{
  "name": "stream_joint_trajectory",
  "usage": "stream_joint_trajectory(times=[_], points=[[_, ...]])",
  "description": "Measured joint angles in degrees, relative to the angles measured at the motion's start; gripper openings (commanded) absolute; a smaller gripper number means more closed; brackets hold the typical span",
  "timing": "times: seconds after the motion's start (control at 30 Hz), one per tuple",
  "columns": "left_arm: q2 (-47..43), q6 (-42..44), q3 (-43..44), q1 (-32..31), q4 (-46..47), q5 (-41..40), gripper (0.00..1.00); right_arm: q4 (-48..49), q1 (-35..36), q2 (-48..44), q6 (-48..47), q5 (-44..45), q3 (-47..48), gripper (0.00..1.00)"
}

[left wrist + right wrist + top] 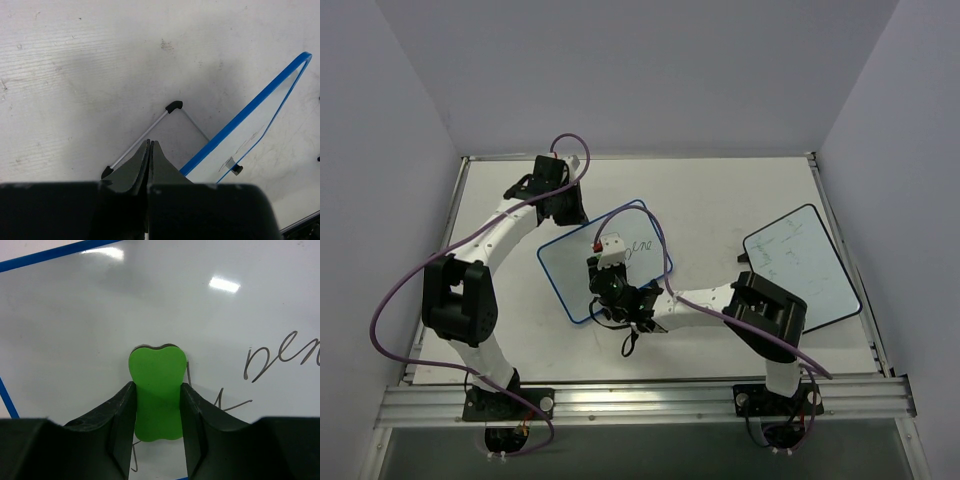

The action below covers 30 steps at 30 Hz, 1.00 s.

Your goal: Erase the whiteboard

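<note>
Whiteboard being pressed by a green eraser beside black writing, eraser being squeezed by the right gripper, left gripper being held shut, empty.

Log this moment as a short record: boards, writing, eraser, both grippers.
whiteboard: blue frame, on the table, mid-scene
writing: black cursive, to the right of the eraser in the right wrist view
eraser: green, against the board face
right gripper: shut on the eraser
left gripper: shut, empty, by the wire stand at the whiteboard's far edge
other board: black-framed board, right side, partly under the right arm
</note>
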Motion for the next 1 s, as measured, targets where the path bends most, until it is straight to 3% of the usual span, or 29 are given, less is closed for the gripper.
stream_joint_trajectory(times=[1.0], points=[[-0.02, 0.04, 0.0, 0.0, 0.33, -0.59, 0.02, -1.03, 0.5, 3.8, -2.51, -1.05, 7.04, 0.0]])
